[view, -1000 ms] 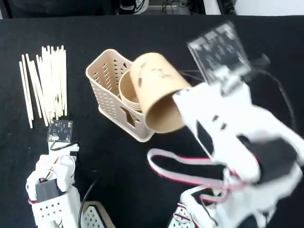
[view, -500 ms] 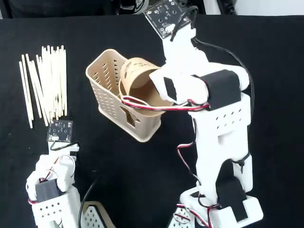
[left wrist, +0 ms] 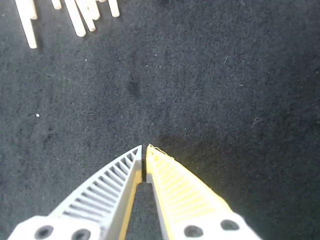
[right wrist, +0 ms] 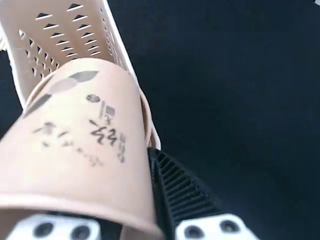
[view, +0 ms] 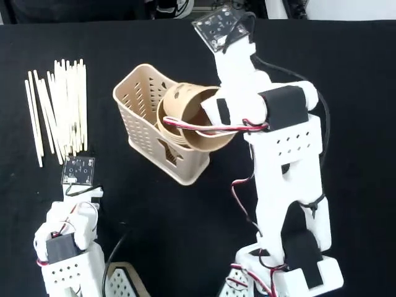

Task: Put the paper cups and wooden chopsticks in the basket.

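- Nearest, near-left corner of the table [view: 359, 62]: left arm [view: 68, 244] sat folded low, w/ its wrist pointing away toward the chopsticks [view: 59, 108].
- left gripper [left wrist: 145, 152] was closed w/ its tips meeting and held nothing. It hung over bare black cloth, and the chopstick ends lay farther off, apart from it.
- Near-right: right arm [view: 284, 179] rose tall from its base & stretched away over the table to the basket [view: 139, 99]. A red/white cable ran across the held cup's mouth.
- right gripper [right wrist: 152, 160] was clamped on a paper cup [right wrist: 75, 150] at the rim. One black ribbed finger [right wrist: 175, 190] pressed the outside wall, while the other finger was hidden by the cup.
- The held cup was tan w/ dark print on its side. It was tilted, w/ its mouth facing near-right & its base end pushed in at the basket's opening.
- Mid-table: the basket was beige plastic w/ perforated walls, its open top partly covered by the held cup.
- Inside the basket were stacked cups [view: 166, 127], w/ nested rims showing just below the held cup. The held cup looked to be entering the top one, but I couldn't tell how deep.
- Farther, far-left: the wooden chopsticks lay flat on the cloth in a loose bundle, approx. parallel & running near-to-far. A few strays lay at the bundle's outer side.
- The bundle was well apart from the basket, w/ bare cloth btwn them, and no chopsticks were visible in the basket.
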Controlling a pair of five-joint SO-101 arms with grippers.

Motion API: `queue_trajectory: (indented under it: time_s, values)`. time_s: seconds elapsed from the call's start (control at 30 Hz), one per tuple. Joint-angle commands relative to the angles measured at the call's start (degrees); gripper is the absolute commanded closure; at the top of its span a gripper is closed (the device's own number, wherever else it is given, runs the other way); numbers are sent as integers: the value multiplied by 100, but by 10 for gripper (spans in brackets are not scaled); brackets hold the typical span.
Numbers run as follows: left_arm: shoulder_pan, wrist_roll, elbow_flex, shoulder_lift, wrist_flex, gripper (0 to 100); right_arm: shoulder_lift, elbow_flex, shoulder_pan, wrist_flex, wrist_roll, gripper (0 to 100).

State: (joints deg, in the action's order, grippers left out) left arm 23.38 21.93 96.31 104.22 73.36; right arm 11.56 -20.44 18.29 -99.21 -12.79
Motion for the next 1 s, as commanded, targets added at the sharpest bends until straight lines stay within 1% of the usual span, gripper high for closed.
queue_trajectory:
  time_s: [0.0, 0.1, 0.13, 0.27, 0.33, 0.47, 0.57, 0.7, 0.83, 0.97]
  values:
    - [-22, 18, 101, 9, 26, 967, -4, -13, 299, -211, -53, 983]
    - [-22, 18, 101, 9, 26, 967, -4, -22, 448, -211, -62, 966]
    - [-22, 18, 101, 9, 26, 967, -4, -31, 457, -202, -62, 933]
    - [-22, 18, 101, 9, 26, 967, -4, -409, 466, -202, -123, 737]
    - [-22, 18, 101, 9, 26, 967, -4, -804, 475, -193, -299, 694]
    - [-22, 18, 101, 9, 26, 967, -13, -1851, 484, -176, -316, 719]
    - [-22, 18, 101, 9, 26, 967, -57, -2404, 686, -158, -352, 724]
    - [-22, 18, 101, 9, 26, 967, -163, -2334, 1011, 44, -360, 730]
    - [-22, 18, 101, 9, 26, 967, -418, -2097, 1029, 466, -325, 738]
    - [-22, 18, 101, 9, 26, 967, -514, -2088, 1029, 492, -325, 738]
